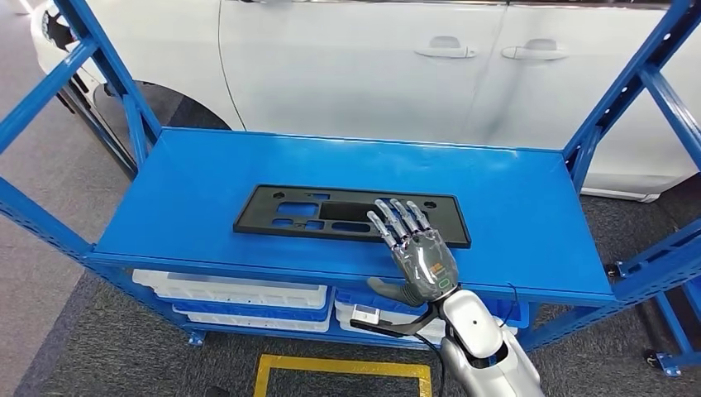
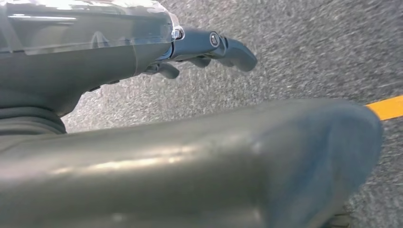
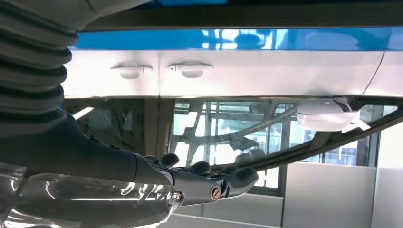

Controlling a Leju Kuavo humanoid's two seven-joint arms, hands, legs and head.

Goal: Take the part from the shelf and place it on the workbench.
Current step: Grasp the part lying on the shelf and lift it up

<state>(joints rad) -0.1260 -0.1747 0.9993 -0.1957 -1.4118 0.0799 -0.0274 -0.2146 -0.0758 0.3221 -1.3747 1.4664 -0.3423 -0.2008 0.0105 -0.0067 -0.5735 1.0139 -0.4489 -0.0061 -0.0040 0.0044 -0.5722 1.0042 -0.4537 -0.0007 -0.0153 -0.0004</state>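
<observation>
A: From the head view, where is the part?

B: The black part (image 1: 351, 215), a flat panel with cutouts, lies on the blue shelf (image 1: 529, 215), towards the front edge. The right hand (image 1: 416, 252) reaches over that front edge, palm down, its fingers (image 1: 398, 217) stretched out flat over the panel's right end. The thumb hangs below the shelf edge.

A: Is it gripping the panel?

B: It grips nothing that I can see; the fingers lie straight and a little apart. Whether they press on the panel or hover just above it, I cannot tell.

A: What else is there?

B: A white car (image 1: 372, 66) stands behind the shelf, white and blue bins (image 1: 248, 299) sit on the lower level, and a yellow floor marking (image 1: 343, 365) runs on the grey carpet in front.

A: And the left wrist view?

B: It shows the left hand (image 2: 204, 52), seen nowhere in the head view. It hangs over grey carpet (image 2: 309, 42) with a yellow line (image 2: 387, 107) at the side. Its fingers are loosely extended, apart, with nothing in them.

A: The right wrist view?

B: The right hand (image 3: 199, 183) again, dark fingers stretched out together. The picture is turned, with the car's door handles (image 3: 161, 70) and windows beyond a blue band of the shelf. The panel shows as a dark band along the top.
</observation>
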